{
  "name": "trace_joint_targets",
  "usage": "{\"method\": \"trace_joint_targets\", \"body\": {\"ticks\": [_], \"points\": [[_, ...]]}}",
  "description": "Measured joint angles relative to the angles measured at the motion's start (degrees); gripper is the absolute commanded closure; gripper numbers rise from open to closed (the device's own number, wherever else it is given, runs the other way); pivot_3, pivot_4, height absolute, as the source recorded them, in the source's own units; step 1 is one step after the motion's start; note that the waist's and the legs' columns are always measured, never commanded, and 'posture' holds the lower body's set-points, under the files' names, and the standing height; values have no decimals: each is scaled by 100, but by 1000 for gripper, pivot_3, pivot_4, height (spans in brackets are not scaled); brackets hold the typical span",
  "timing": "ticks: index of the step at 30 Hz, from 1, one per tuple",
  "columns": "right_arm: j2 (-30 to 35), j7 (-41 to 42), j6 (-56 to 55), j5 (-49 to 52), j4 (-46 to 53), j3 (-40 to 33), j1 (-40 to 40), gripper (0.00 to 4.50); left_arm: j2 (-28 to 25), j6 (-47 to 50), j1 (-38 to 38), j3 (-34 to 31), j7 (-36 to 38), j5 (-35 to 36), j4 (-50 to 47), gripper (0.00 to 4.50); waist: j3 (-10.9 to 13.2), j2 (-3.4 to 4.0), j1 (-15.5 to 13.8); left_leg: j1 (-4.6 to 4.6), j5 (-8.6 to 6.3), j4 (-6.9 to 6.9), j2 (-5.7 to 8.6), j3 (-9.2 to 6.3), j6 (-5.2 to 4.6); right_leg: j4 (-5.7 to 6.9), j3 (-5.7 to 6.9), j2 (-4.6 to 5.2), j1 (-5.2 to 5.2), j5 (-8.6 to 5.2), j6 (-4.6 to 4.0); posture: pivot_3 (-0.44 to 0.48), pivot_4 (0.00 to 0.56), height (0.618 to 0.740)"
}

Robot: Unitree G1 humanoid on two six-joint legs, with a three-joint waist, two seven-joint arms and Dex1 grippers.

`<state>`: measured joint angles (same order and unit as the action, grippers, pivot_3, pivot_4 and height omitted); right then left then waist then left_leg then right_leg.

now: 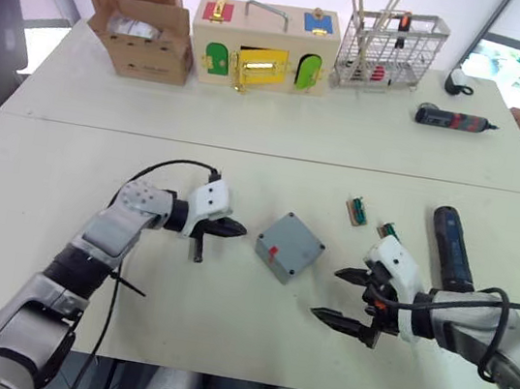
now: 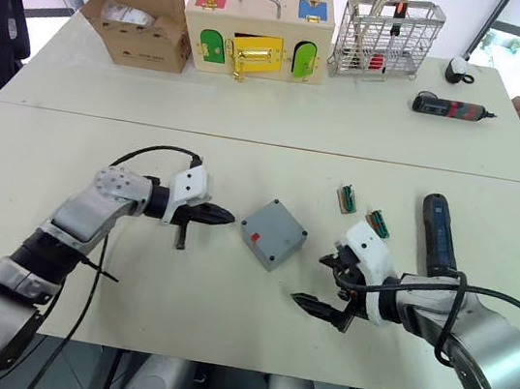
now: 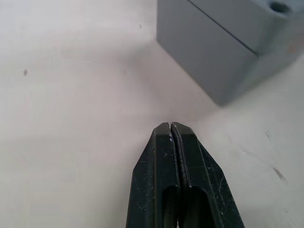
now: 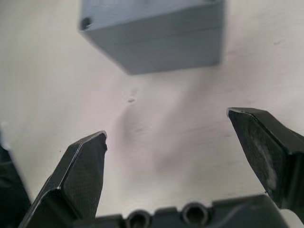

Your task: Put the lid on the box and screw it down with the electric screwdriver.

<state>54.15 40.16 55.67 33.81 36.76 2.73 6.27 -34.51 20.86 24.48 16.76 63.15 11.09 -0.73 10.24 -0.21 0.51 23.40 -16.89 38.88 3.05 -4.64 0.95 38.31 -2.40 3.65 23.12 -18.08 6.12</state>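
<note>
The small square grey plastic box (image 1: pixel 288 247) sits on the white table (image 1: pixel 221 326) between the two claws, and the flat grey lid (image 3: pixel 247 21) already lies on top of it: the wrist views show a seam line running round the upper edge and an open corner screw hole. So the first half of the job looks done, as far as can be judged; whether any screw is seated cannot be told from these views.

The left claw (image 1: pixel 232 230) hovers just to the box's left, its two black fingers pressed together on nothing, tips aimed at the box's side wall. The right claw (image 1: pixel 346 297) hangs low over the table on the box's other side, near but not touching it, fingers spread wide and empty.

The thick dark blue-black cylindrical electric screwdriver (image 1: pixel 453 248) lies flat on the table just beyond the right claw, on the side away from the box, ungripped. Two small green connector pieces (image 1: pixel 356 210) rest between it and the box.

What is left, by my reading: the right claw must pick up the screwdriver, bring its bit to each corner hole, and drive the screws, probably while the left claw steadies the box.
</note>
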Motion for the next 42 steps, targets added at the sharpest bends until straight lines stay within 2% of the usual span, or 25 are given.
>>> {"method": "trace_joint_targets", "body": {"ticks": [4,8,15,25,32,34,39,42], "points": [[-158,140,-637,-481,-575,310,357,5,-145,794,-641,-13,44,418,-1037,4500,-1,0,-26,1,0,5,1,-4,-1,-1,1,2,-4,0,0,0,150,740],[-462,305,-1040,-684,-953,555,547,5,-14,1066,-660,37,-162,452,-1380,4500,-1,1,-85,1,-2,13,2,-2,-3,2,0,0,-6,0,0,0,150,740],[-633,646,-1185,-796,-1106,781,639,5,443,689,-495,270,-762,-32,-978,4500,-1,1,-121,1,3,15,4,-1,6,3,1,0,-5,0,0,0,150,740],[-623,596,-577,-542,-287,733,134,5,571,5,-334,314,-812,-205,-449,4500,-4,1,-127,-1,-2,22,4,-3,-3,11,1,1,-7,0,0,0,150,740],[-621,487,-474,-537,-142,714,77,5,635,-38,-219,296,-767,-195,-265,4500,-5,1,-126,-2,-2,23,5,-3,-3,12,2,0,-7,0,0,0,150,740],[-470,559,-464,-508,-112,590,54,5,555,-34,-218,295,-656,-171,-286,4500,-5,1,-124,-1,-2,23,5,-2,-3,12,2,0,-6,0,0,0,150,740],[767,1336,126,356,-184,-1008,452,5,-287,159,-274,40,18,155,-467,4500,-6,7,-85,-2,-3,9,1,-2,-6,12,1,-2,-1,0,-1,0,150,740],[1626,2007,340,720,-649,-1714,763,5,-769,509,-159,-354,448,534,-466,4500,-5,8,-107,-2,-6,6,-2,-4,-9,5,6,-2,-4,0,-1,0,150,740]]}}
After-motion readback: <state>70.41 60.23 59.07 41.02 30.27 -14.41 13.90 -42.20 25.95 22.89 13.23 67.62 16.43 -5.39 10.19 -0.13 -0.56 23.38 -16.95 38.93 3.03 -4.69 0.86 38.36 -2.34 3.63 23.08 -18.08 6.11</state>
